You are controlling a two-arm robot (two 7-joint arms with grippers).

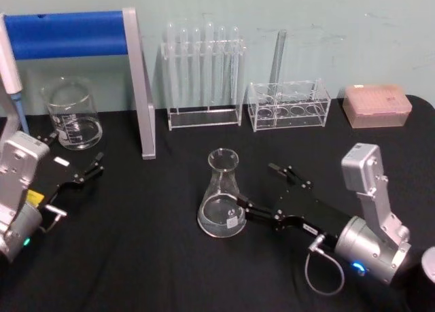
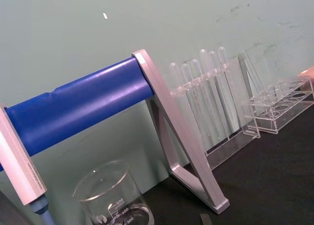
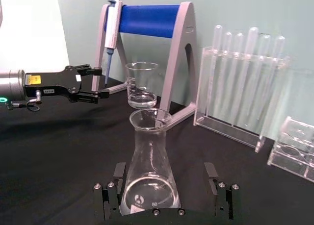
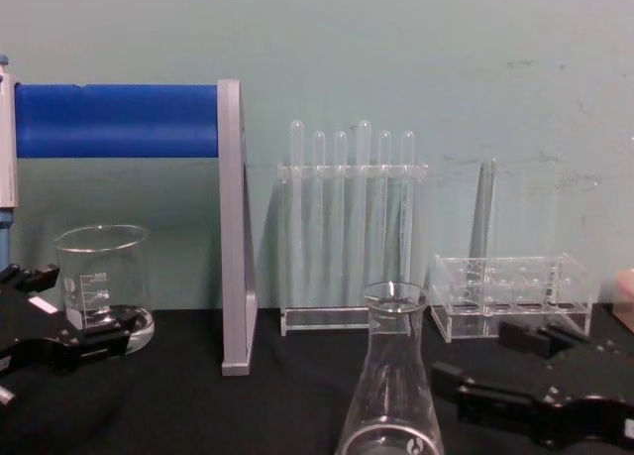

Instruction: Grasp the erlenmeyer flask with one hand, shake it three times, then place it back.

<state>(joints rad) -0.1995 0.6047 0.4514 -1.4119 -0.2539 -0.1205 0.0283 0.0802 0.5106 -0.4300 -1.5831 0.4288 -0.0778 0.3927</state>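
The clear erlenmeyer flask [image 1: 222,193] stands upright on the black table, near the middle. It also appears in the right wrist view [image 3: 149,171] and the chest view [image 4: 394,376]. My right gripper [image 1: 262,189], black with a silver wrist, reaches in from the right and is open. Its fingers [image 3: 117,173] are both still to the right of the flask, not yet around it. The chest view has this gripper [image 4: 490,361] just right of the flask. My left gripper [image 1: 78,156] rests open at the far left, near the beaker.
A graduated beaker [image 1: 73,115] stands at the back left under a pipette stand with a blue bar [image 1: 68,33]. Behind the flask are a test tube rack [image 1: 204,74] and a lower clear rack [image 1: 289,105]. A pink box [image 1: 377,105] sits back right.
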